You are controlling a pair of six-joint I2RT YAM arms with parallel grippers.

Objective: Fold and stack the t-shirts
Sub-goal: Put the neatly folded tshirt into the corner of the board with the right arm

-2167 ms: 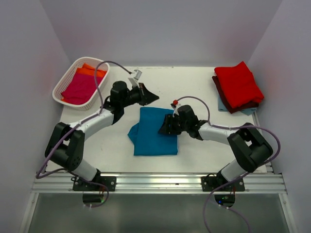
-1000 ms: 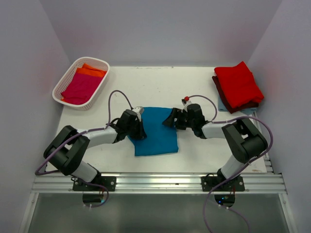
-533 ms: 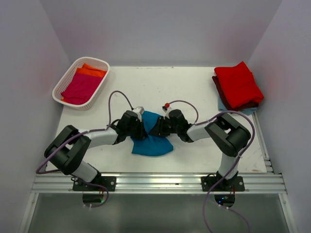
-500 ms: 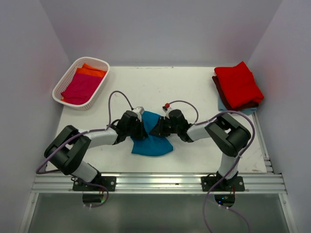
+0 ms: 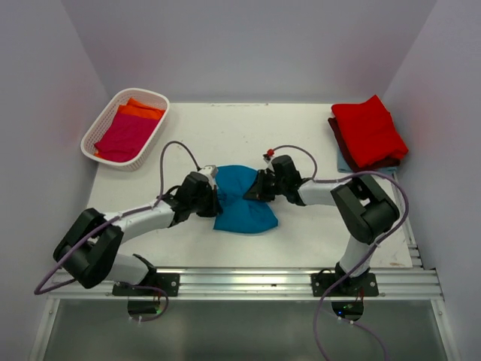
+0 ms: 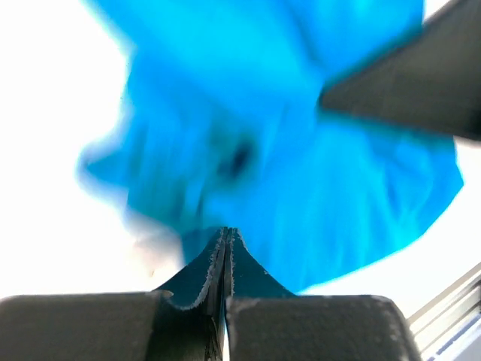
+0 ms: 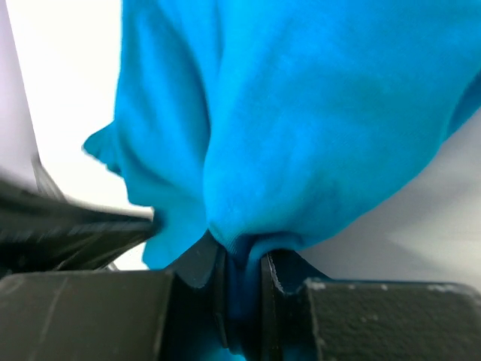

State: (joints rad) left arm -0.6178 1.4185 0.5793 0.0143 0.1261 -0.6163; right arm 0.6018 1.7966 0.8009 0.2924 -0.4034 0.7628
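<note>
The teal blue t-shirt [image 5: 242, 201] lies bunched at the table's middle, pinched in at its waist like a bow. My right gripper [image 5: 261, 188] is at its right side and is shut on a fold of the cloth [image 7: 242, 252], which fills the gap between the fingers. My left gripper [image 5: 213, 197] is at the shirt's left edge. Its jaws are pressed flat together [image 6: 226, 232] with the tips against the blue cloth [image 6: 301, 165]; no cloth shows between them. A stack at the back right has a red t-shirt [image 5: 368, 129] on top, with maroon [image 5: 340, 141] and light blue [image 5: 343, 164] beneath.
A white lattice basket [image 5: 92, 135] at the back left holds a magenta shirt [image 5: 124, 137] and an orange one [image 5: 143, 111]. Side walls close in the table left and right. A metal rail [image 5: 240, 282] runs along the near edge.
My right gripper has closed on a fold of the teal shirt and drawn it a little rightward and back. The flat shirt has bunched up between the two grippers. The left jaws stay shut.
</note>
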